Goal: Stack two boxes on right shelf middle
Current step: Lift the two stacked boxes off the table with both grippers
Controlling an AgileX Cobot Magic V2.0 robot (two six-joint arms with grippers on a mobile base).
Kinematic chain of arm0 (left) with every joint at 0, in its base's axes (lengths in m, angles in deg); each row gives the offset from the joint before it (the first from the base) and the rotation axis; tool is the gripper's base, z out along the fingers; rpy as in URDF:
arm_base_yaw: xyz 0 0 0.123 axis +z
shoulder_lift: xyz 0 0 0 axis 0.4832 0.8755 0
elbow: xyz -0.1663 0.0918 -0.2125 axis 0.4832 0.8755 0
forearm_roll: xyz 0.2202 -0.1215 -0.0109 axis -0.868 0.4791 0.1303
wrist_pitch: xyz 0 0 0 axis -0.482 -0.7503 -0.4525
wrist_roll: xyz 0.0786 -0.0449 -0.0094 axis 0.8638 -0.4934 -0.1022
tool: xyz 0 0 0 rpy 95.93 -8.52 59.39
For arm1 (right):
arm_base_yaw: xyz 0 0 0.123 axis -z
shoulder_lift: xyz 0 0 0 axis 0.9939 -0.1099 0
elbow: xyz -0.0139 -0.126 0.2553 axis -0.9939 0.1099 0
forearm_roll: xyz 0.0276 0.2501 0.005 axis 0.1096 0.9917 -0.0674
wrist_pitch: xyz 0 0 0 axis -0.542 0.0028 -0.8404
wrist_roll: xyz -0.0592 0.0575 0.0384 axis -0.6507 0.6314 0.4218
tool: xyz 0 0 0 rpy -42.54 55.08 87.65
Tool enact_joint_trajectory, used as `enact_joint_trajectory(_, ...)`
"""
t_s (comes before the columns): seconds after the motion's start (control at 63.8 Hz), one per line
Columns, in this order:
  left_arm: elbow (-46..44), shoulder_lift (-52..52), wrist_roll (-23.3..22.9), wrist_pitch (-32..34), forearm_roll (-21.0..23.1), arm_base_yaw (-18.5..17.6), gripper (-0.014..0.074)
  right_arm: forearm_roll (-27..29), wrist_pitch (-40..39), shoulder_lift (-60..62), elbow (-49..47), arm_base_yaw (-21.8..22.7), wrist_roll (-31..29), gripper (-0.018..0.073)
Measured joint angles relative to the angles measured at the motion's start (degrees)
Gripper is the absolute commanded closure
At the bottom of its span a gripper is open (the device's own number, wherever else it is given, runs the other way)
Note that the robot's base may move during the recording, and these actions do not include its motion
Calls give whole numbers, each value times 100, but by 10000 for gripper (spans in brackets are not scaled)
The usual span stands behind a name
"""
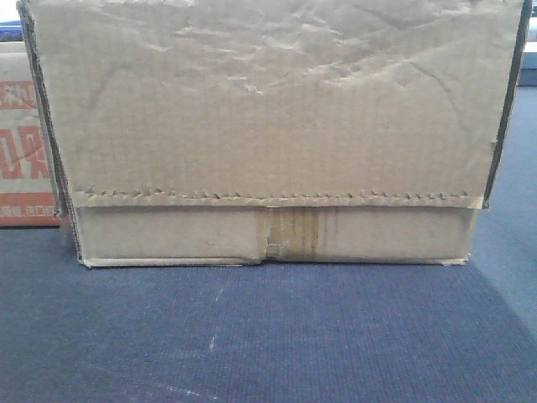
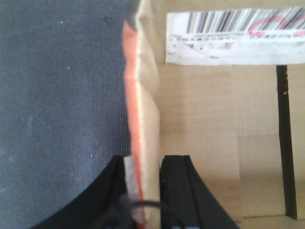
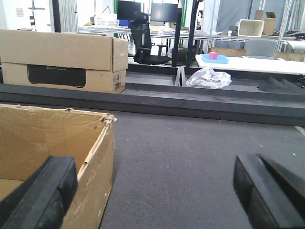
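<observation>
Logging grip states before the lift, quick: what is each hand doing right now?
Left hand: closed on the wall of a cardboard box.
Right hand: open, holding nothing.

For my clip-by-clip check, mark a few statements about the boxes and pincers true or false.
1. The plain box stands on carpet. True.
2. The right pincer is shut. False: its fingers stand wide apart.
3. The left pincer clamps a cardboard wall. True.
4. A red-printed box sits on top of the plain box. False: it stands beside it, at the left of the front view.
</observation>
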Motion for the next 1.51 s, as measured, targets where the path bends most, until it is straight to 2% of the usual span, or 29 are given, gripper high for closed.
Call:
enact_joint_trajectory(0.157,-170,-82,-206,-130,0,10,708,0,36,0,0,0,0,-10)
enact_joint_trajectory(0.251,-426,-291,-504,-247,-246,10,708,0,36,0,0,0,0,-10)
enact_joint_trajectory(0.376,-843,-676,-1147,-292,-758,22,708,0,50,0,0,0,0,-10)
enact_joint_trajectory(0.486,-1237,-980,-1426,-304,-905,30,708,0,52,0,0,0,0,-10)
enact_joint_trajectory(0.612,-1739,-1313,-1520,-324,-758,30,708,0,73,0,0,0,0,-10)
enact_joint_trajectory(0.722,-2128,-1580,-1552,-335,-441,-133,708,0,73,0,0,0,0,-10)
enact_joint_trajectory(0.816,-2420,-1707,-1591,-357,-148,-528,708,0,73,0,0,0,0,-10)
enact_joint_trajectory(0.91,-2556,-1722,-1662,-365,1,-1170,708,0,73,0,0,0,0,-10)
enact_joint_trajectory(1.176,-2595,-1253,-2263,-392,-35,-2932,708,0,73,0,0,0,0,-10)
enact_joint_trajectory(1.318,-2595,-697,-2493,-392,-89,-3294,708,0,73,0,0,0,0,-10)
enact_joint_trajectory(1.506,-2595,-35,-2707,-481,-308,-3352,708,0,73,0,0,0,0,-10)
